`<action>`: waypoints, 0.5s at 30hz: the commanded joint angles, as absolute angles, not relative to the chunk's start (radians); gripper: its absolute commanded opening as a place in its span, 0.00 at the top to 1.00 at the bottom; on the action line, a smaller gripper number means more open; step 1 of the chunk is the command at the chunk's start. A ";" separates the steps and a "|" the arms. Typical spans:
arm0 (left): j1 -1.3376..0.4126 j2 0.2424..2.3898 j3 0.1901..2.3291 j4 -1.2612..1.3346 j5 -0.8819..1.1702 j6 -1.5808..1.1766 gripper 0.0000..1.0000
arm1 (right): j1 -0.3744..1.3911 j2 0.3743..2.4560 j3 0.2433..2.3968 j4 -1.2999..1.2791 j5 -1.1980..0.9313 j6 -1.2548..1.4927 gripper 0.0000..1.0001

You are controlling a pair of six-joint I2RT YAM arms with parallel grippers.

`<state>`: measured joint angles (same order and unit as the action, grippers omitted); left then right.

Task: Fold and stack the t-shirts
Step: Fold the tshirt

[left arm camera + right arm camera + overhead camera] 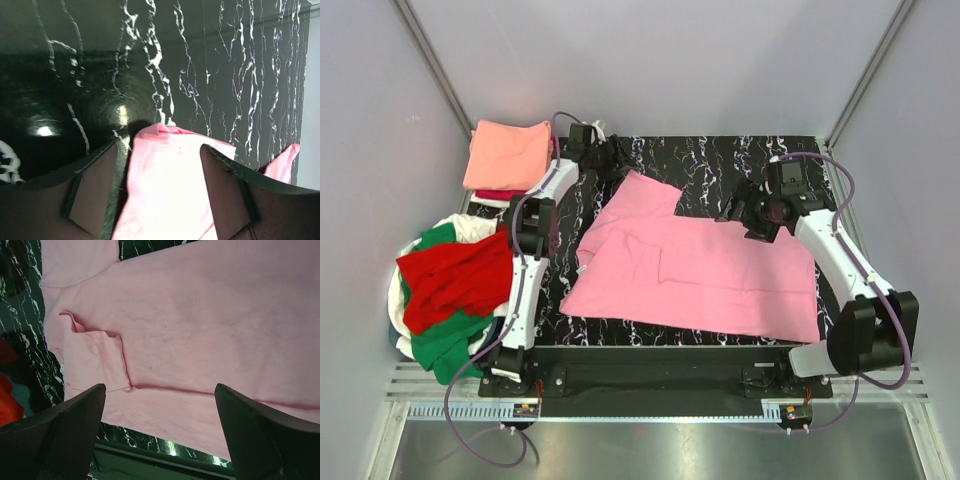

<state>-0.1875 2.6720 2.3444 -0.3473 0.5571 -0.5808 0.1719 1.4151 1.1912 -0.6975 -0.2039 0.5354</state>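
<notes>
A bubblegum pink t-shirt (700,270) lies spread on the black marble table (720,160), with one sleeve folded over its left side. My left gripper (615,158) is at the shirt's far corner. In the left wrist view it (165,205) is open, and the pink cloth (165,170) lies between its fingers (95,190). My right gripper (745,215) hovers over the shirt's far right edge. In the right wrist view it (160,440) is wide open and empty above the pink shirt (200,315). A folded salmon-orange t-shirt (507,152) lies on a folded red one (498,195) at the far left.
A loose pile of a red t-shirt (455,280), a green one (450,345) and a white one (470,228) lies off the table's left side. Grey walls close in the back and both sides. A metal rail (650,400) runs along the near edge.
</notes>
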 commanded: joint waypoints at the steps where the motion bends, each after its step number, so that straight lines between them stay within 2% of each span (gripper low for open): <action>1: -0.233 2.640 2.310 -0.324 0.571 -0.601 0.29 | 0.176 1.351 1.209 -0.713 -0.219 0.517 0.02; 7: -0.265 2.637 2.258 -0.321 0.534 -0.609 0.33 | 0.176 1.307 1.220 -0.753 -0.199 0.509 0.01; 10: -0.268 2.655 2.287 -0.342 0.514 -0.614 0.40 | 0.175 1.304 1.195 -0.772 -0.163 0.508 0.01; 11: -0.268 2.658 2.293 -0.345 0.506 -0.614 0.49 | 0.169 1.308 1.183 -0.775 -0.128 0.511 0.01; 14: -0.268 2.666 2.306 -0.347 0.489 -0.611 0.60 | 0.140 1.322 1.115 -0.767 -0.100 0.535 0.02; 15: -0.268 2.668 2.312 -0.348 0.488 -0.607 0.68 | 0.112 1.330 1.095 -0.756 -0.097 0.544 0.02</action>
<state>-0.2798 2.6602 2.2860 -0.3344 0.5251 -0.6155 0.1566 1.3266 1.1515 -0.7490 -0.1532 0.5297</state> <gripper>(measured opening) 0.361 0.982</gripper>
